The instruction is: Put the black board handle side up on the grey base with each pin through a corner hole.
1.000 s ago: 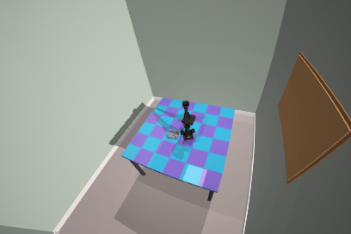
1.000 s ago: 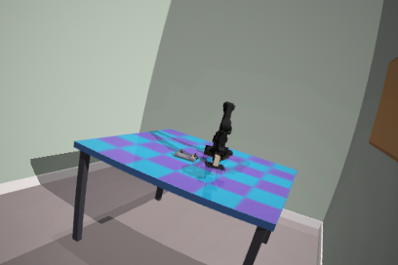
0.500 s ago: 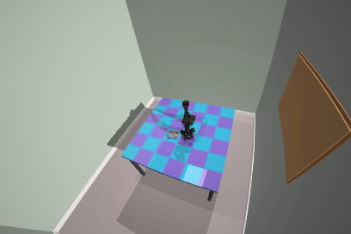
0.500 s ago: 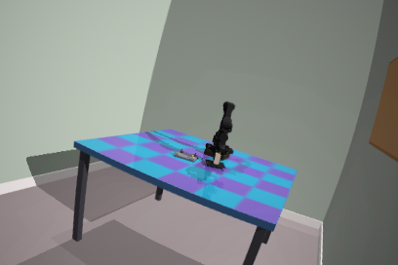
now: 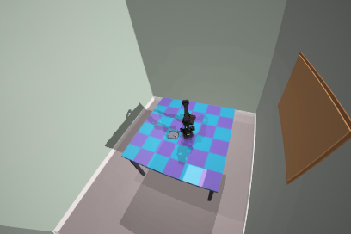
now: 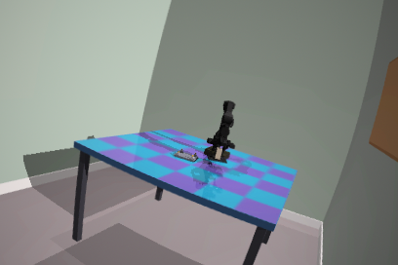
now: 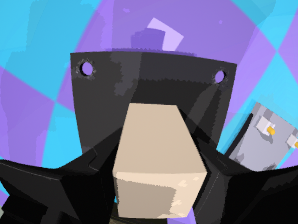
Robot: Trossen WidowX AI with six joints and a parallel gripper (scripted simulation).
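Two objects matter in my top view: the grey base (image 5: 173, 134) (image 6: 185, 156) (image 7: 260, 145) and the end effector (image 5: 187, 134) (image 6: 219, 147) (image 7: 153, 135), sitting side by side around the middle of the table (image 5: 161, 148) (image 6: 260, 187) (image 7: 30, 30). The base is the one closer to the table's left edge as that view shows it, and both are well in from all four corners. The black arm (image 5: 186, 111) (image 6: 226, 117) reaches in from the far edge side. The board is too small and dark for me to pick out there.

On the exterior cam I can see the black board (image 6: 210, 157) (image 7: 145, 70) right under the end effector, pale handle (image 6: 218, 153) (image 7: 157, 135) upward. It's near the base, not on it, and on the side toward the table's right corner. Can't tell from here if it's touching the tabletop.

Wrist cam is the good one: I've got the handle pinched between the two dark fingers. Two of the board's corner holes show at its far edge, with purple tabletop visible through them. Off to the right, the base is partly cut off by the frame, with a couple of gold pins (image 7: 270, 130) poking up, nothing on them.
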